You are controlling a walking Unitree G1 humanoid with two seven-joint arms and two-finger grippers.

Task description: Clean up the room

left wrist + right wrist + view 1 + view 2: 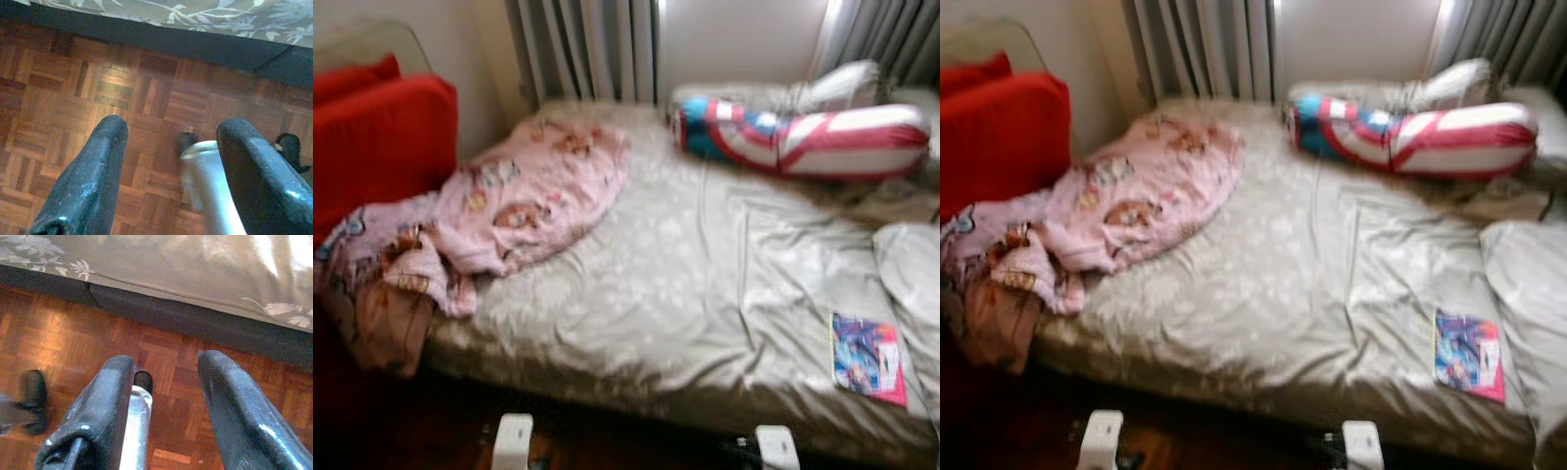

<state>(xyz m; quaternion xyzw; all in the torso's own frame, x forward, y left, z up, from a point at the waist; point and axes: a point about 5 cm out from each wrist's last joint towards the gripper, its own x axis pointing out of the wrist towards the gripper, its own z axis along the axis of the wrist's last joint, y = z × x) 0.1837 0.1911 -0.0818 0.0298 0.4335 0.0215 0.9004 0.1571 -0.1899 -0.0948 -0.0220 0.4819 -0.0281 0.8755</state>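
A bed (685, 294) with a grey floral sheet stands before me. A crumpled pink cartoon-print blanket (509, 206) lies on its left part and hangs over the near left corner. A red, white and blue bolster pillow (803, 132) lies at the head on the right. A colourful book (867, 357) rests near the bed's front right edge. My left gripper (168, 147) hangs open over the parquet floor beside the bed. My right gripper (164, 377) also hangs open above the floor, with nothing between its fingers.
Red cushions (382, 137) sit at the far left against the wall. A window (587, 49) and curtains (891, 34) stand behind the bed. A grey pillow (911, 274) lies at the right edge. Parquet floor (58, 98) runs along the bed's dark base (195, 318).
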